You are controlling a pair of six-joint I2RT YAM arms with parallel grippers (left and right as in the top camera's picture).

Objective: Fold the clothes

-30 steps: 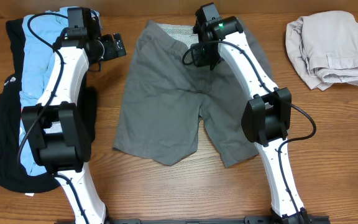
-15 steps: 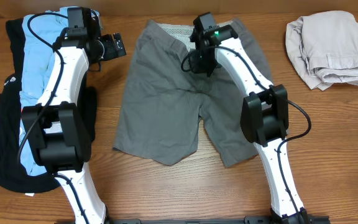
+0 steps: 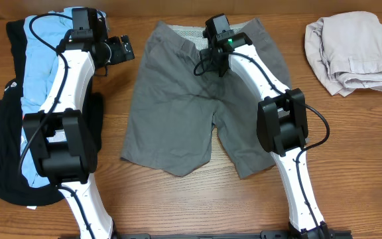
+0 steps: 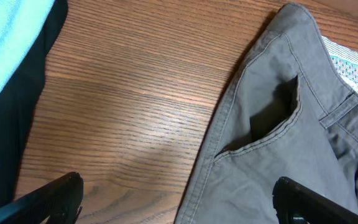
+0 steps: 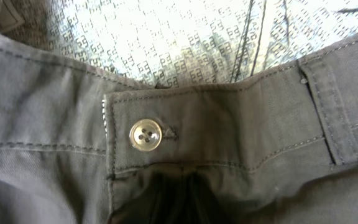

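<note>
**Over the grey shorts (image 3: 178, 113), at the table's far edge**

Left gripper (image 4: 176, 191) hangs with jaws wide over bare table (image 4: 123, 124), just beside the pocket edge. Right gripper (image 3: 211, 61) is close above the waistband (image 5: 229, 130) and button (image 5: 145, 134); it is nearly shut. The shorts lie flat mid-table with bare wood either side, between the light-blue shirt (image 3: 38, 73) on a black garment (image 3: 5, 159) and a folded beige garment (image 3: 353, 53).

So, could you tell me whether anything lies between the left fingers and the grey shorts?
Nothing visible does. The left fingers are open over the table beside the shorts' pocket edge, with only bare wood and the cloth itself under them. The blue shirt and black garment lie on the other side.
</note>
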